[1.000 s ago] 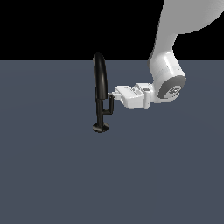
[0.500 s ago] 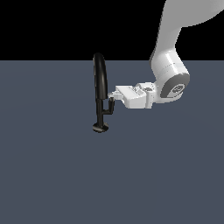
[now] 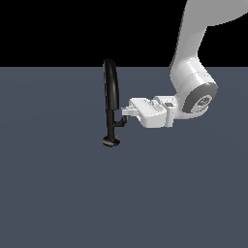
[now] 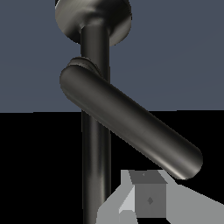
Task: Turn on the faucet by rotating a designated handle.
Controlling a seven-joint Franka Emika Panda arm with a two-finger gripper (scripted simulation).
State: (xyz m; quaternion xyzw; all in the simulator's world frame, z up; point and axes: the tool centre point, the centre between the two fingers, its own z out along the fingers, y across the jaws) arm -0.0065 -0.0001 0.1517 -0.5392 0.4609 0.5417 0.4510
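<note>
Touching handle (image 4: 131,129) | gripper (image 3: 125,112) grasp state unclear | faucet (image 3: 111,99) upright | no containers

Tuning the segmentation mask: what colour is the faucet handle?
Glossy black, like the faucet; the handle shows best in the wrist view.

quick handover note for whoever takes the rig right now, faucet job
Gripper: at the handle, coming in from the exterior view's right; open or shut cannot be told, and no clamp on the bar shows.
Faucet: upright on the floor, round base down, arched spout up.
Handle: short black bar beside the stem; in the wrist view it slants across the stem, a gripper finger close to its free end.
Done: approach.
Left: rotate the handle; how far it has turned cannot be told.
</note>
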